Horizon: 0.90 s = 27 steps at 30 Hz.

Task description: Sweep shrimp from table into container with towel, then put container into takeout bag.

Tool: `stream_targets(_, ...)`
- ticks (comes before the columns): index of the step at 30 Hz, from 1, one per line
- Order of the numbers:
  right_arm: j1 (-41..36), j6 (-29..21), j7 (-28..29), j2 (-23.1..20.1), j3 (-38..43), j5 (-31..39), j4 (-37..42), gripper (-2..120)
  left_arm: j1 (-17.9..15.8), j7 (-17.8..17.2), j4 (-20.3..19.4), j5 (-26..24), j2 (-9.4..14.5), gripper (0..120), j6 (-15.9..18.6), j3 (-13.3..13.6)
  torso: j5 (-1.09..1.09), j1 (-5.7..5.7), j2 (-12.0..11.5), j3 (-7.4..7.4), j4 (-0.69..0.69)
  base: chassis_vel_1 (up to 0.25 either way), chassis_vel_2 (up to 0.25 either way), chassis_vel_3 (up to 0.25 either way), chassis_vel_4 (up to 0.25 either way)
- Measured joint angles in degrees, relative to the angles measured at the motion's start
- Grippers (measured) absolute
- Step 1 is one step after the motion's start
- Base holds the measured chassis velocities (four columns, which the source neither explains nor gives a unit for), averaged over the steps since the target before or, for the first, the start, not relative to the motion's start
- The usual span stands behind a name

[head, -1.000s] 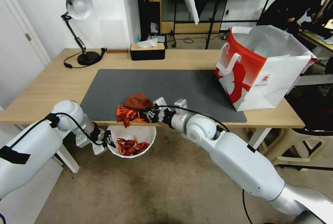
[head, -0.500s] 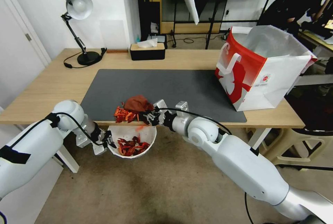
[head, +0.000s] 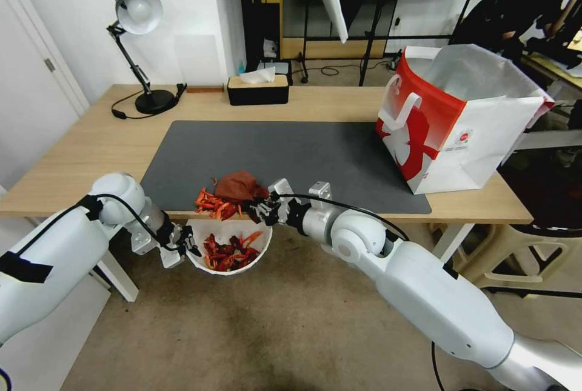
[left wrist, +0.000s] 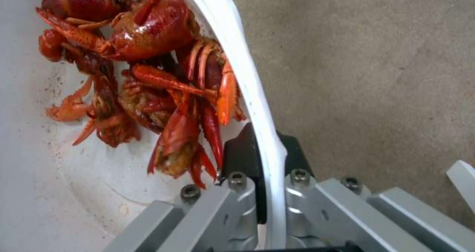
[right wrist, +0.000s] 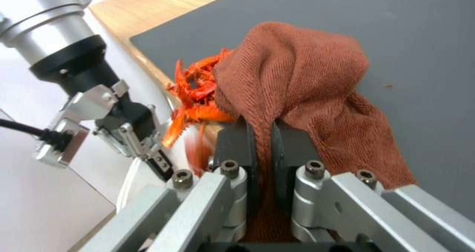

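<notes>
A white wall point(head: 182, 21) rises behind the tabletop point(head: 91, 142), where a black desk lamp point(head: 136, 45) stands at the far left corner. The floor point(head: 291, 330) is grey-brown carpet. Black metal shelving point(head: 376, 3) fills the room behind, perhaps before a window. A pale door point(head: 24, 94) stands left.

The towel point(head: 237, 185) hides the far shrimp point(head: 213, 205). One falling piece blurs. The container's point(left wrist: 242, 77) far side is cropped.

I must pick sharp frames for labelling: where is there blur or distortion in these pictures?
Right wrist view: a falling shrimp is streaked with motion blur, while the towel is sharp. Head view: wide-angle lens bends the table edges. Left wrist view: shrimp in the container look sharp.
</notes>
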Motion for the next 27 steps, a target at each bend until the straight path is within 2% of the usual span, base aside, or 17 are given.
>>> stream_targets(27,-4.29,0.01,-0.54,-1.95,0.45,-1.09,4.52,5,0.43,-0.05,-0.21,-0.08,0.61,0,-0.01,-0.41,0.0,0.0,0.0,0.0,0.0,0.0,0.0,0.0,0.0)
